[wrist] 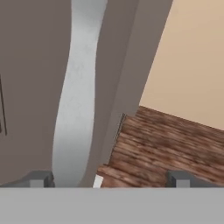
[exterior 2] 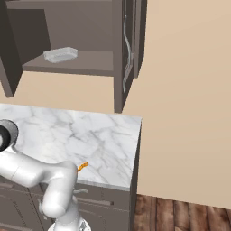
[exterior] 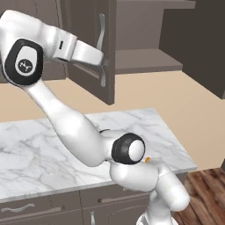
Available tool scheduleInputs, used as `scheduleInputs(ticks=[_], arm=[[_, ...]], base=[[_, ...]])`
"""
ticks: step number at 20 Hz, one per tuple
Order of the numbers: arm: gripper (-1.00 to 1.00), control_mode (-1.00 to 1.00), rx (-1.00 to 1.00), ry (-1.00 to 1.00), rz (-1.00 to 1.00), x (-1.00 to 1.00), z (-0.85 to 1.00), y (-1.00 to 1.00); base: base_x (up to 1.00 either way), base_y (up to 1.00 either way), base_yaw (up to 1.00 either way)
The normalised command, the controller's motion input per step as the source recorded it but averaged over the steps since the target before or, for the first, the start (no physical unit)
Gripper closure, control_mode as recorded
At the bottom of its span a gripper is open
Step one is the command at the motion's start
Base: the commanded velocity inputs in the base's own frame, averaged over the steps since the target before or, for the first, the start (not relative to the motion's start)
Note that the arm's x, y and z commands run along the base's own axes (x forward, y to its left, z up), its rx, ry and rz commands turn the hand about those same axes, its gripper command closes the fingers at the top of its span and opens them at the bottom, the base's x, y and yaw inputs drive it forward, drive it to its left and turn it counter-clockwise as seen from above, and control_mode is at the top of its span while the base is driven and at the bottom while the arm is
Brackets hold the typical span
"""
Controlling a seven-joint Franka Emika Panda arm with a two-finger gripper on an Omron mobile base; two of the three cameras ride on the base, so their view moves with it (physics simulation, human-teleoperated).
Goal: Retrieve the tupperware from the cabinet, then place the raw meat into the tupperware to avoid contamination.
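Hand (wrist: 109, 179) spread wide at the cabinet (exterior 2: 118, 54) door handle (wrist: 76, 96), gripping nothing. Tupperware (exterior 2: 60, 54) on the inner shelf, long axis along the shelf's front edge, beyond the open door.

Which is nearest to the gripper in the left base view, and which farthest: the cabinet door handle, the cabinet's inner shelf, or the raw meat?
1. Cabinet door handle: right at the gripper, by the open door.
2. Inner shelf: to the right, inside the cabinet.
3. Raw meat: far below, on the marble counter.
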Motion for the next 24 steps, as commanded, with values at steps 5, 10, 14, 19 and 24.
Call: scheduleInputs(ticks=[5,10,14,19,24], arm=[[-1.00,-1.00,0.00,0.00,-0.10,-0.46,0.00,0.01],[-1.00,-1.00,0.00,-0.02,-0.01,-0.40,0.00,0.19],[-1.00,-1.00,0.01,-0.01,0.07,-0.70,-0.01,0.10],[-1.00,-1.00,0.10,0.00,0.18,-0.99,0.00,-0.03],[-1.00,-1.00,0.19,0.11,0.20,-1.00,-0.01,-0.16]], base=[[0.00,0.00,0.00],[0.00,0.00,0.00],[0.00,0.00,0.00],[0.00,0.00,0.00],[0.00,0.00,0.00]])
